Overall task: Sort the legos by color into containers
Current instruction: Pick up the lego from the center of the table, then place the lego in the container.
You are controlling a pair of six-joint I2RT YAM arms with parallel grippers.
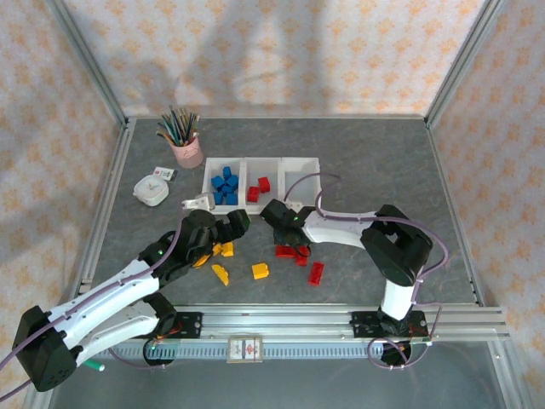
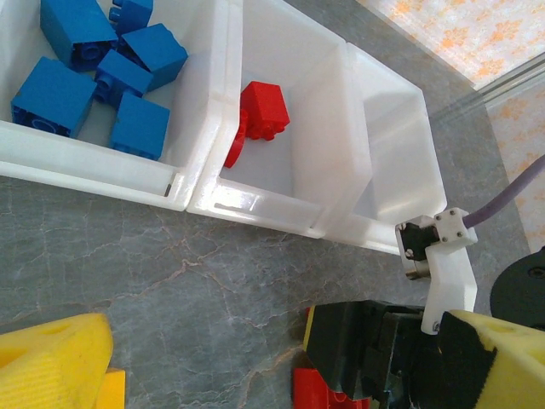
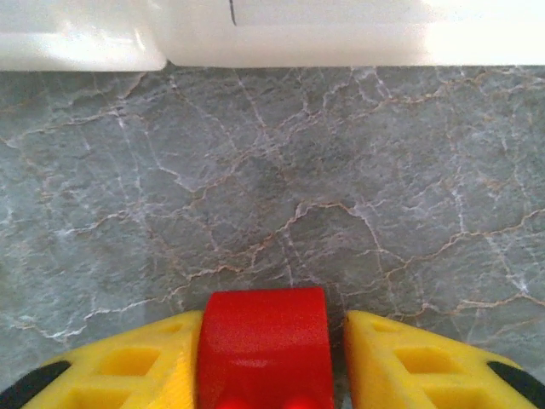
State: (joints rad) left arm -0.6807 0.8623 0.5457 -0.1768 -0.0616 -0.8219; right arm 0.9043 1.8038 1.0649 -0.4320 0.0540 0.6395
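Note:
A red lego (image 3: 264,341) lies on the grey table between my right gripper's (image 3: 272,362) yellow fingers (image 3: 128,366). The left pad touches it and a thin gap shows at the right pad. In the top view that gripper (image 1: 285,228) is low in front of the containers (image 1: 260,160). More red legos (image 1: 316,273) and yellow legos (image 1: 260,271) lie loose nearby. The left bin holds blue legos (image 2: 94,68), the middle bin red ones (image 2: 260,111), and the right bin (image 2: 387,162) is bare. My left gripper (image 2: 281,375) stands open and empty just left of the right one.
A pink cup of pencils (image 1: 183,145) stands behind the bins at the left. A white round object (image 1: 152,189) and a small card (image 1: 164,173) lie beside it. Aluminium frame rails (image 1: 341,317) run along the table's edges.

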